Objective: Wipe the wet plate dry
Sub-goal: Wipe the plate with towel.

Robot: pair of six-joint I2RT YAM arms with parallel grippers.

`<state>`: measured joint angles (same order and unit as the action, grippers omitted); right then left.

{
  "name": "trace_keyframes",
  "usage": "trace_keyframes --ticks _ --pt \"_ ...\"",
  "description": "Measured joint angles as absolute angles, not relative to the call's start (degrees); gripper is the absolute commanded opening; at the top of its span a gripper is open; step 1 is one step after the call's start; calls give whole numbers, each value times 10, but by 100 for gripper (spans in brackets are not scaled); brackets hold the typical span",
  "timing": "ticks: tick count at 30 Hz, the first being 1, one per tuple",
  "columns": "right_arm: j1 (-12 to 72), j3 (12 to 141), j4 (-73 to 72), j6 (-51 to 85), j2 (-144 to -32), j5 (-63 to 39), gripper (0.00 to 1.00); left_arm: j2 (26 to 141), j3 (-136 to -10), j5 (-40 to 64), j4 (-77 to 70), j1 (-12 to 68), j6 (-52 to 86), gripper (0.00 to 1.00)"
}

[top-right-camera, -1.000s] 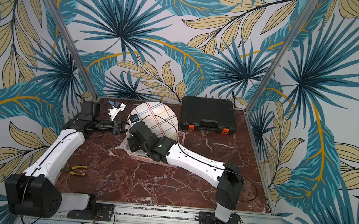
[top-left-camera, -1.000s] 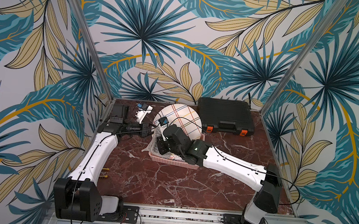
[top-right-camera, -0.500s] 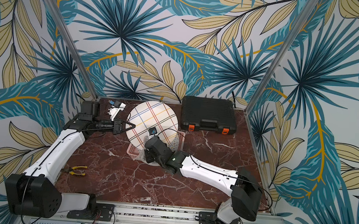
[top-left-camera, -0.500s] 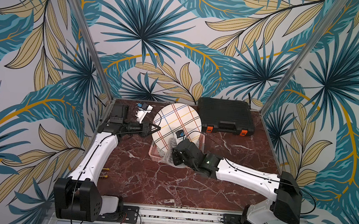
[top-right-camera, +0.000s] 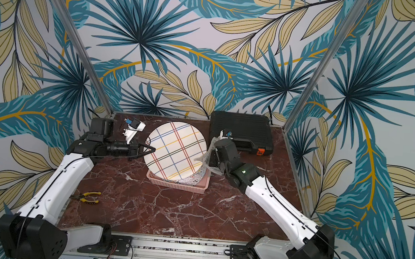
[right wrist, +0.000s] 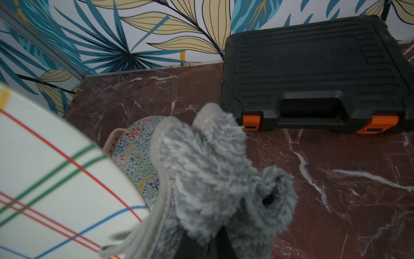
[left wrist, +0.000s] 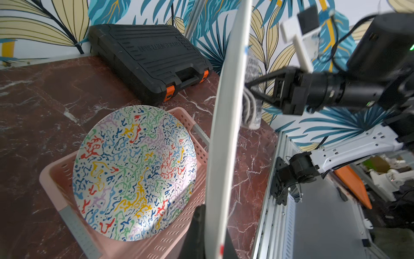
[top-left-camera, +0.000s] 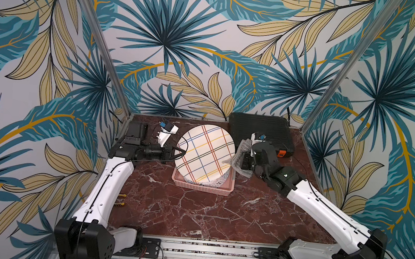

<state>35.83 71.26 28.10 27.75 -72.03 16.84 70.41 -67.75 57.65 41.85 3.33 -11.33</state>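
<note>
Centre frame: left tool [top-left-camera: 182, 151] pinches striped plate [top-left-camera: 205, 153] by its rim; right tool [top-left-camera: 240, 162] clamps grey cloth [right wrist: 212, 175] at the plate's right edge.

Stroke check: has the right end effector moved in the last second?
Yes. The right end effector, holding the grey cloth, swept off the striped plate to its edge, nearer the black tool case.

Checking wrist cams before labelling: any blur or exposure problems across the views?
Right wrist: dim overall, grey cloth and striped plate soft up close. Left wrist: that plate's rim a blurred band, speckled plate sharp. Both top views: evenly lit, sharp.
</note>
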Motion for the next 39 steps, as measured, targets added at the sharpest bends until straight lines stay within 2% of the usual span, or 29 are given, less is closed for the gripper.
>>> trace_keyframes --ticks 9,20,27,34,39 --pt "332 1029 362 274 -799 2 0 693 -707 497 512 109 -243 0" --pt "335 1303 425 336 -1074 -235 0 698 -771 458 564 156 -318 0" --pt "351 1335 453 359 -1150 -364 0 717 -788 437 572 170 -332 0" --pt "368 1308 484 330 -1137 -436 0 727 -801 425 572 171 -332 0" --pt "368 1256 503 293 -1105 -448 0 730 -802 421 572 174 -330 0"
